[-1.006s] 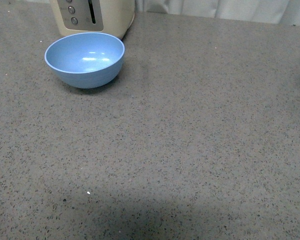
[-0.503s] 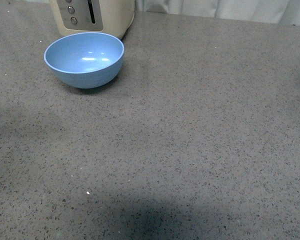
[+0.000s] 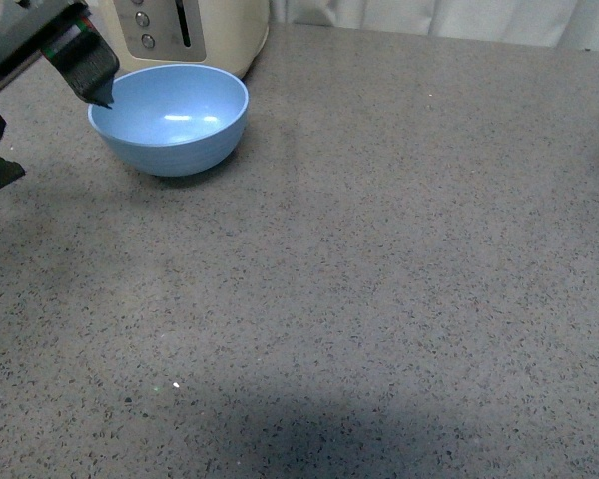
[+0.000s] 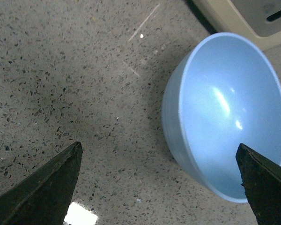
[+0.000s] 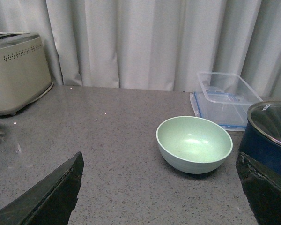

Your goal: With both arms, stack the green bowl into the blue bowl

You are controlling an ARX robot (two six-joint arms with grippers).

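Although the cream toaster [image 3: 185,30] carries buttons and a slot, its markings are too small to read. The blue bowl [image 3: 170,120] stands upright at the far left of the speckled counter [image 3: 379,279], just in front of the toaster. The left gripper [image 3: 45,135] is spread wide and empty, straddling that bowl's left rim; contact cannot be confirmed. The right gripper [image 5: 159,157] is likewise spread wide, holding nothing. The green bowl [image 5: 194,143] sits upright beyond it, beside a clear container [image 5: 222,96] and a dark blue pot [image 5: 267,136].
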